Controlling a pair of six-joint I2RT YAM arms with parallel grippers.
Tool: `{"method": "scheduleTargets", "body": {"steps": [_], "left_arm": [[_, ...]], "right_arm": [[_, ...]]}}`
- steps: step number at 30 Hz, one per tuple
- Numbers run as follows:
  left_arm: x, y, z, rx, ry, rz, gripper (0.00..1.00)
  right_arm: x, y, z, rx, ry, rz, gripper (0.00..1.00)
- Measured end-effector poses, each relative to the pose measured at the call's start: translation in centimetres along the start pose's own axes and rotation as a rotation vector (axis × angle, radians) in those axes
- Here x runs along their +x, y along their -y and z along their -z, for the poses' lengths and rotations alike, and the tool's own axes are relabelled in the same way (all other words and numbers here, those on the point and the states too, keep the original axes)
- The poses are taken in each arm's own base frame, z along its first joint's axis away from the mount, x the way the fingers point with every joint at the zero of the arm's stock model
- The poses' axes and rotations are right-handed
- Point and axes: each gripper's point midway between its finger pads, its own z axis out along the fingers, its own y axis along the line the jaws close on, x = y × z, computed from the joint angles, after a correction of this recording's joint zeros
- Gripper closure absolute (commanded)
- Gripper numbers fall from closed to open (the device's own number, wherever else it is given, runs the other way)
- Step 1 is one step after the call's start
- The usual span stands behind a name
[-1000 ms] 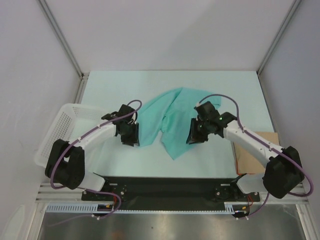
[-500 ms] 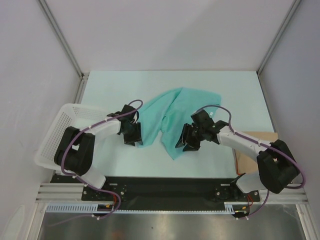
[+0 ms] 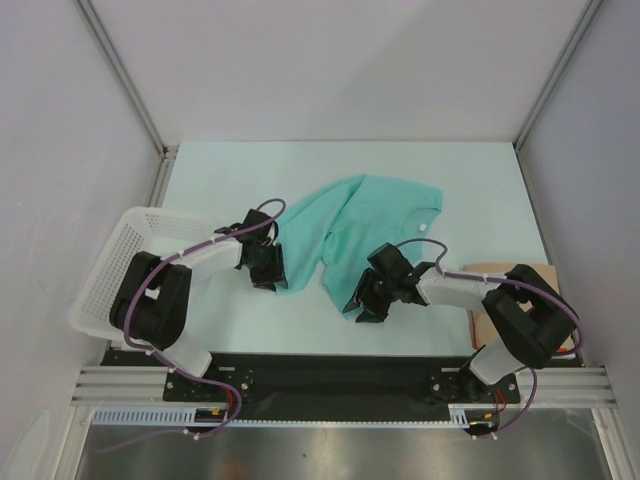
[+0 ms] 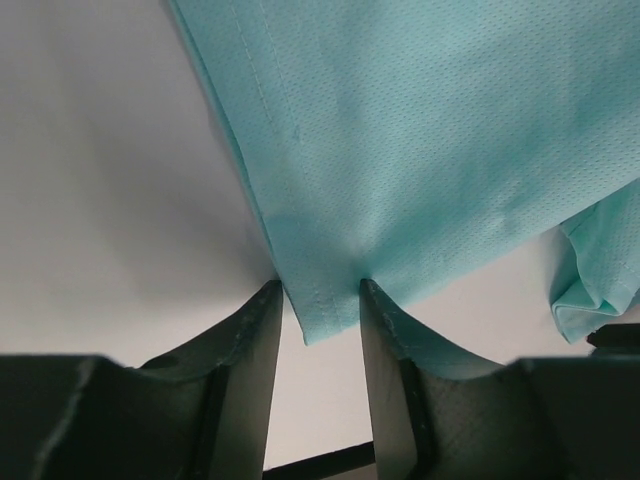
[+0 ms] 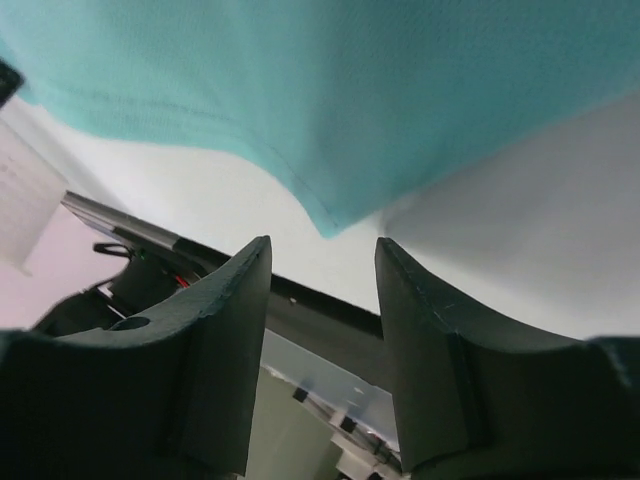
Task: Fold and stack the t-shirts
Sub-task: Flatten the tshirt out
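Top external view: a single teal t-shirt point(image 3: 360, 225) is seen on the pale table point(image 3: 230, 175), near the middle. It is spread unevenly, with a ridge of doubled cloth running from its 12 o'clock edge down to the notch between its two lower corners. Its neckline is turned towards 2 o'clock. The left gripper point(image 3: 276, 283) is set at the shirt's 8 o'clock corner, and the right gripper point(image 3: 357, 309) at the 6 o'clock point. A white mesh basket point(image 3: 110, 250) is placed at 9 o'clock on the table edge. A brown cardboard sheet point(image 3: 500, 270) lies at 4 o'clock and is largely covered by the right arm.

From the left wrist, the jaws are shown about half parted. A hemmed corner of the shirt lies flat between the fingertips point(image 4: 258, 310), meeting both tips but not bunched or lifted; nothing is clamped.

From the right wrist, the jaws are likewise shown about half parted with nothing between them. The shirt's pointed corner ends just beyond the fingertips point(image 5: 240, 290), at 12 o'clock from the gap, with bare table under the gap itself.
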Motion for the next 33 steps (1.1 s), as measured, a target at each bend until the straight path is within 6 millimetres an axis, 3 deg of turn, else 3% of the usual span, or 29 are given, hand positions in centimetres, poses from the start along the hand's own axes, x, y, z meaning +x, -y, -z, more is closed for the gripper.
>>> {"method": "scheduleTargets", "body": {"steps": [4, 7, 8, 11, 17, 20, 21, 23, 24, 29, 33], "left_arm": [[-0.1, 0.0, 0.0, -0.001, 0.002, 0.007, 0.50], [0.0, -0.3, 0.4, -0.018, 0.007, 0.008, 0.45], [0.0, -0.5, 0.6, -0.025, 0.012, 0.008, 0.44], [0.0, -0.6, 1.3, -0.027, 0.031, 0.006, 0.42], [0.7, -0.4, 1.2, 0.003, 0.022, 0.010, 0.35], [1.3, -0.3, 0.8, 0.015, -0.007, 0.015, 0.40], [1.4, -0.2, 0.6, 0.021, -0.015, 0.020, 0.49], [1.3, 0.1, 0.3, 0.038, -0.021, 0.034, 0.75], [1.3, 0.3, 0.0, 0.045, -0.027, 0.041, 0.99], [0.4, 1.1, -0.5, 0.062, -0.041, 0.049, 1.00], [0.3, 1.0, 0.9, 0.045, -0.022, 0.050, 1.00]], "right_arm": [[0.0, -0.5, -1.3, -0.010, -0.016, -0.078, 0.57], [-0.1, -0.5, -1.7, -0.003, -0.009, -0.130, 0.71], [-0.2, -0.3, -1.8, 0.004, -0.002, -0.142, 0.84], [-0.8, 0.4, -1.8, 0.034, 0.029, -0.152, 1.00], [-3.5, 1.8, 0.3, 0.136, 0.129, -0.067, 1.00], [-4.5, 1.5, 3.2, 0.133, 0.192, 0.004, 1.00], [-4.8, 1.1, 4.5, 0.111, 0.217, 0.024, 1.00], [-5.1, 0.2, 7.0, 0.065, 0.257, 0.064, 1.00], [-5.3, -0.2, 7.8, 0.048, 0.271, 0.075, 1.00], [-5.6, -0.2, 10.7, 0.038, 0.306, 0.111, 1.00], [-6.3, 0.8, 13.2, 0.110, 0.345, 0.125, 1.00]]}}
